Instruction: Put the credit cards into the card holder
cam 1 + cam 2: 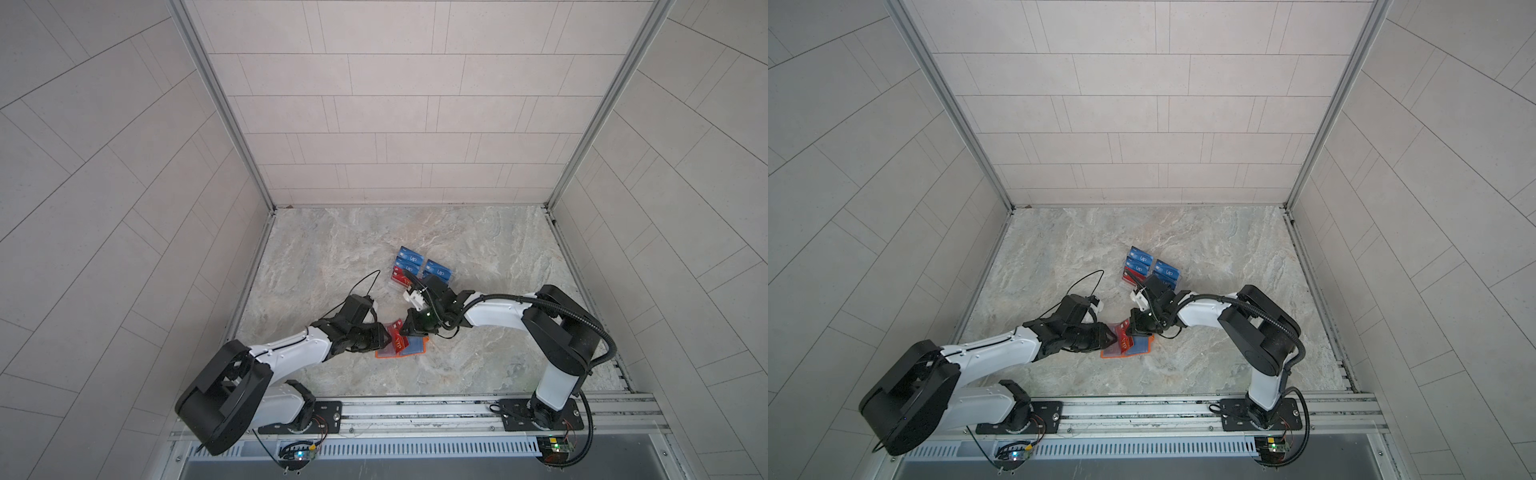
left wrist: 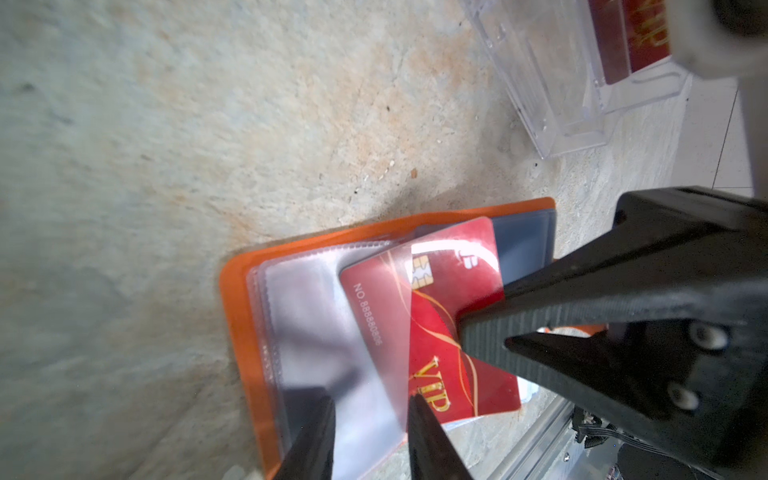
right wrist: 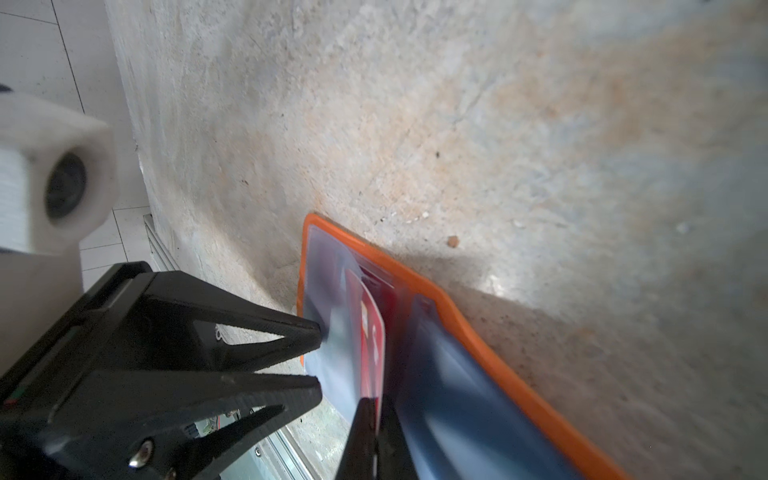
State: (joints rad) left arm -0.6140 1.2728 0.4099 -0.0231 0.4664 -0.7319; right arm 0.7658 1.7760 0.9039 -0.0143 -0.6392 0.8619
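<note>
The orange card holder (image 1: 380, 354) (image 1: 1106, 354) lies open on the marble table, its clear sleeves facing up (image 2: 237, 316) (image 3: 478, 336). A red credit card (image 1: 397, 338) (image 1: 1124, 340) with gold "VIP" lettering (image 2: 440, 291) (image 3: 372, 332) sits partly inside a clear sleeve, tilted up. My right gripper (image 1: 405, 330) (image 3: 376, 432) is shut on that card's edge. My left gripper (image 1: 388, 341) (image 2: 370, 436) stands open, its fingers apart on the clear sleeve at the holder's left side. More blue credit cards (image 1: 409, 257) and a red one (image 1: 401, 279) stand farther back.
A clear acrylic tiered rack (image 2: 552, 83) (image 1: 436, 272) holds the other cards just behind the right wrist. A black cable loop (image 1: 365, 282) rises over the left wrist. Tiled walls close the left, right and back; a metal rail (image 1: 415, 409) runs along the front.
</note>
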